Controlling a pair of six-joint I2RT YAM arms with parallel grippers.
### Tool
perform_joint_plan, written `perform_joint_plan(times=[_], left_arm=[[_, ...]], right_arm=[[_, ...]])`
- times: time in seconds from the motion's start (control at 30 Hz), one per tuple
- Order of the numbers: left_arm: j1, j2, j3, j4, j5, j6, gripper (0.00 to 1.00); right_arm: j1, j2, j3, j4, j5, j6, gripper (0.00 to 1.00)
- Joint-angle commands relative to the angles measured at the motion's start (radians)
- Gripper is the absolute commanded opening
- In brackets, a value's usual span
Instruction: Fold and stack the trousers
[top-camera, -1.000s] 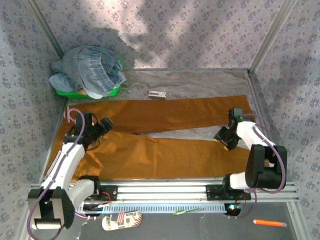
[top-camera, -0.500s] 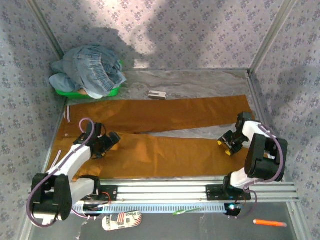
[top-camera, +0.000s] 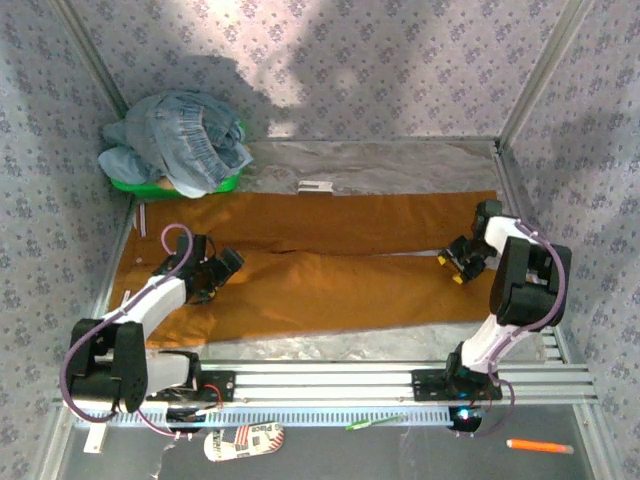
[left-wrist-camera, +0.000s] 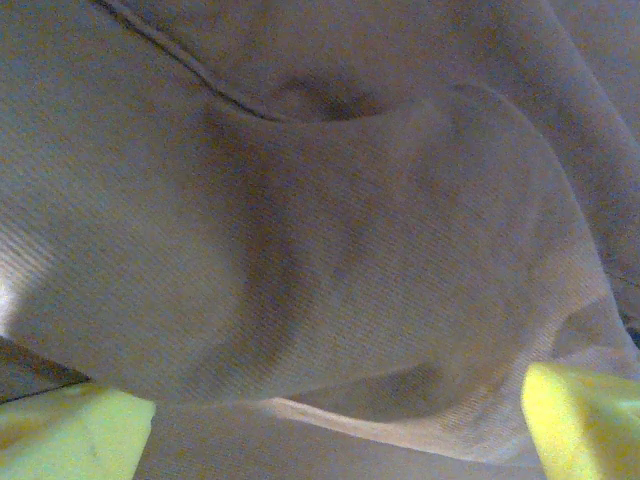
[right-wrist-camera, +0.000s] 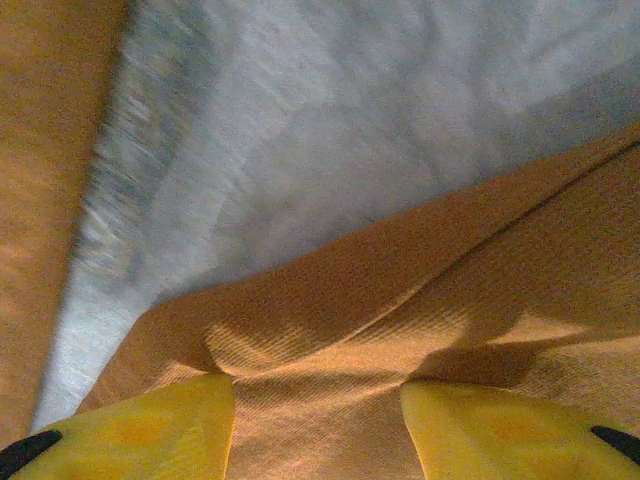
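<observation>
The ochre trousers (top-camera: 330, 290) lie flat across the table, waist at the left and both legs running right, the near leg lying close to the far one. My left gripper (top-camera: 222, 268) sits low on the waist end. In the left wrist view its yellow fingers (left-wrist-camera: 70, 430) stand wide apart, open, with a loose fold of trousers (left-wrist-camera: 350, 220) bulging between them. At the near leg's cuff, my right gripper (top-camera: 455, 265) is part open on the cloth. The right wrist view shows trousers (right-wrist-camera: 450, 280) bunched between its yellow fingers (right-wrist-camera: 160, 430), the hem raised off the table.
A green tray (top-camera: 135, 185) heaped with blue denim (top-camera: 180, 140) stands at the back left. A small pale tag (top-camera: 315, 186) lies on the grey table cover (top-camera: 400, 160) behind the trousers. Patterned walls close three sides. A metal rail (top-camera: 330, 385) runs along the near edge.
The near leg has been dragged away from the rail toward the far leg, narrowing the gap between them. The right gripper moved farther from the rail with it.
</observation>
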Motion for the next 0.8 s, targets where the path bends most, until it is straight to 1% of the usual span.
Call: perform_joint_plan(times=[0.0, 0.1, 0.17, 0.3, 0.33, 0.4, 0.47, 0.5, 0.53, 0.6, 0.7, 0.77], left_arm=[[0.054, 0.001, 0.024, -0.097, -0.037, 0.04, 0.96], [0.094, -0.024, 0.058, -0.149, -0.035, 0.059, 0.96], [0.102, -0.059, 0.085, -0.198, -0.044, 0.066, 0.96], [0.111, -0.152, 0.146, -0.356, -0.15, 0.062, 0.95], [0.12, -0.176, 0.163, -0.418, -0.192, 0.049, 0.94], [0.166, -0.216, 0.183, -0.52, -0.242, 0.033, 0.93], [0.247, -0.259, 0.192, -0.587, -0.272, 0.022, 0.93], [0.294, -0.273, 0.194, -0.603, -0.268, 0.023, 0.93], [0.35, -0.285, 0.193, -0.611, -0.261, 0.032, 0.95], [0.46, -0.294, 0.192, -0.633, -0.261, 0.043, 0.96], [0.646, -0.298, 0.168, -0.648, -0.243, 0.059, 0.94], [0.748, -0.308, 0.144, -0.642, -0.22, 0.066, 0.92]], right_arm=[[0.003, 0.081, 0.017, 0.137, 0.123, -0.014, 0.53], [0.013, 0.065, 0.029, 0.119, 0.1, -0.023, 0.52], [0.022, 0.019, 0.013, 0.109, 0.085, -0.026, 0.52], [0.055, -0.106, -0.025, 0.088, 0.056, -0.028, 0.52], [0.074, -0.137, -0.03, 0.076, 0.055, -0.029, 0.53], [0.117, -0.187, -0.034, 0.05, 0.056, -0.028, 0.53], [0.163, -0.224, -0.038, 0.023, 0.057, -0.029, 0.53], [0.183, -0.239, -0.041, 0.018, 0.053, -0.029, 0.53], [0.197, -0.251, -0.041, 0.01, 0.048, -0.052, 0.53], [0.211, -0.27, -0.042, 0.005, 0.021, -0.063, 0.53], [0.232, -0.292, -0.045, 0.001, -0.004, -0.065, 0.53], [0.249, -0.301, -0.048, 0.001, -0.019, -0.068, 0.53]])
